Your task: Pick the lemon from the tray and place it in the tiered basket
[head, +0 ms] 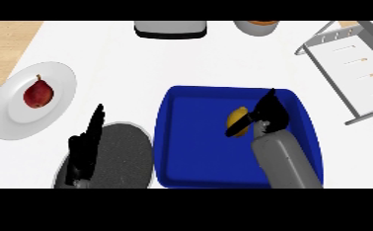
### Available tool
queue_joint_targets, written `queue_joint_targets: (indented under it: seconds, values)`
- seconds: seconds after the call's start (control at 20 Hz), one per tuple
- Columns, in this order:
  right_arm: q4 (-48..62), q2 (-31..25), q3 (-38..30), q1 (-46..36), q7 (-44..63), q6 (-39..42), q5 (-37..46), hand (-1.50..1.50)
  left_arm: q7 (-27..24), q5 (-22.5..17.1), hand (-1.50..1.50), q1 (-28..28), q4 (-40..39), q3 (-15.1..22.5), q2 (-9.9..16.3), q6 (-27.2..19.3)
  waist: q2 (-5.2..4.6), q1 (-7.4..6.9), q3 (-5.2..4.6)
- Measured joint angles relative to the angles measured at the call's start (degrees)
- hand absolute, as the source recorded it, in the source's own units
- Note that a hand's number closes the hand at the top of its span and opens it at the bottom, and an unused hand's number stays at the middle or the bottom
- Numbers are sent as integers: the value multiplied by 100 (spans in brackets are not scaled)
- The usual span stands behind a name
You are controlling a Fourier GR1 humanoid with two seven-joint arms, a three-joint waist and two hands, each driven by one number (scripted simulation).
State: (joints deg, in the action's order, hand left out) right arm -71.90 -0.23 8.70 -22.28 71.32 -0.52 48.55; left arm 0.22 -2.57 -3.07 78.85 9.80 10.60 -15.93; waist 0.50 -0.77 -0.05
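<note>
Where right hand [264,115] cups lemon [238,118] — mid-tray [191,146], walls well apart.

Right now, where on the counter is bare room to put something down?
Bare counter lies between the white plate, the blue tray and the grey rack. The lower left is crowded: the dark round pan and the left hand. The right hand fills the tray beside the lemon.

yellow lemon [237,118], blue tray [191,141], dark red pear [38,95], white plate [58,79], black hands.
</note>
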Motion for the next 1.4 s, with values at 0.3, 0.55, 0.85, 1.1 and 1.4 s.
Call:
queue_joint_targets:
  seconds: [0.3, 0.55, 0.85, 1.1, 1.4]
  values:
    - [100, -4, 203, 119, 10, -263, -93, 150, -2, 4, 0, -90, 72, -18, 19, 41, 14, -4, -10]
    - [378, 26, 335, -26, -109, -410, -144, 150, 96, -9, 0, -86, 174, -42, 38, 100, -3, -12, -3]
    - [795, 26, 513, -229, -303, -470, 183, 150, 79, 55, 0, -205, 261, -17, -11, 84, 18, -9, -4]
    - [653, -318, 311, -71, -491, -488, 488, 150, 127, 45, 0, -234, 279, -90, 18, 92, 20, 77, 1]
    - [-346, -1699, -619, 984, -1188, -411, -1, 150, 110, 17, 0, -356, 279, -195, 5, 21, 27, 302, 1]
